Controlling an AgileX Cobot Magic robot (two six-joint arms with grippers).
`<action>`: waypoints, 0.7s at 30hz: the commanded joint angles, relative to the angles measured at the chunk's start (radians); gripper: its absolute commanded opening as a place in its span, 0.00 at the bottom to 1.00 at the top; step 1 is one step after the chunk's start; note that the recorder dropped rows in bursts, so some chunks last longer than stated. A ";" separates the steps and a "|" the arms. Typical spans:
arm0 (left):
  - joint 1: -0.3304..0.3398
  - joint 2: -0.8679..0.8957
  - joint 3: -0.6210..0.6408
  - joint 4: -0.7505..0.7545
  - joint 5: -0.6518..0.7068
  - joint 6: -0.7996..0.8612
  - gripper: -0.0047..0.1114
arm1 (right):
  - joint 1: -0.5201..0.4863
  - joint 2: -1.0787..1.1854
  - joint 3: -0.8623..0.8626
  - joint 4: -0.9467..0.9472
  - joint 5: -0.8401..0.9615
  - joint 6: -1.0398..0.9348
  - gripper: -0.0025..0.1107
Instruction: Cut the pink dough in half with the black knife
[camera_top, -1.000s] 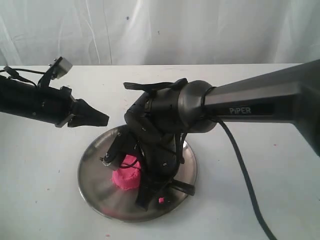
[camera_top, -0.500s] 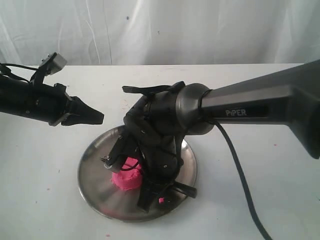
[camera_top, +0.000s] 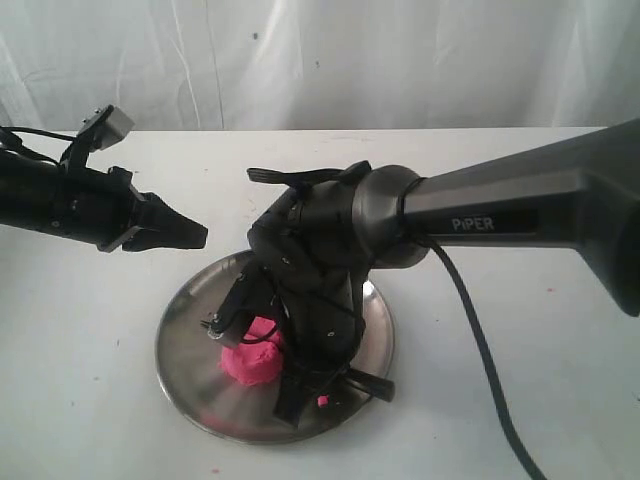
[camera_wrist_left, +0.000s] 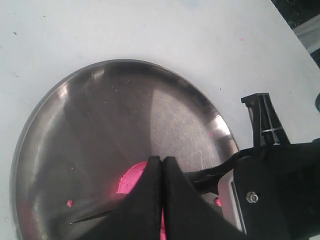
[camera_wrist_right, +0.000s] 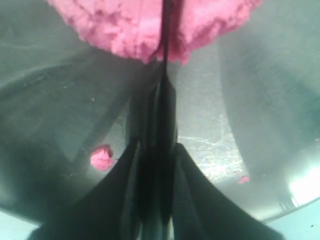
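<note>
The pink dough (camera_top: 250, 362) sits as a mound on the steel plate (camera_top: 185, 310), left of centre. My right gripper (camera_top: 288, 404) reaches down at the plate's near side, its wrist hiding most of the black knife there. In the right wrist view the right gripper (camera_wrist_right: 156, 146) is shut on the black knife (camera_wrist_right: 165, 100), whose blade stands edge-down in a groove through the pink dough (camera_wrist_right: 120, 22). My left gripper (camera_top: 188, 235) hovers shut and empty above the plate's left rim. In the left wrist view the left gripper (camera_wrist_left: 162, 161) covers part of the pink dough (camera_wrist_left: 132, 179).
A tiny pink crumb (camera_wrist_right: 102, 157) lies on the plate beside the knife, with another speck (camera_wrist_right: 243, 179) further off. The plate (camera_wrist_left: 100, 65) rests on a white table (camera_top: 480, 180) backed by a white curtain (camera_top: 400, 60). The right arm's cable (camera_top: 480, 340) trails across the table.
My left arm has drawn back a little to the left. The right wrist has shifted slightly over the dough while holding the knife.
</note>
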 joint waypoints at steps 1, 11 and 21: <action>-0.002 -0.007 0.008 -0.009 0.013 -0.001 0.04 | 0.001 0.005 0.006 0.031 0.023 -0.018 0.02; -0.002 -0.007 0.008 -0.009 0.013 -0.001 0.04 | 0.001 0.005 0.006 -0.101 0.035 0.074 0.02; -0.002 -0.007 0.008 -0.009 0.013 -0.001 0.04 | 0.001 0.005 0.006 -0.134 0.101 0.081 0.02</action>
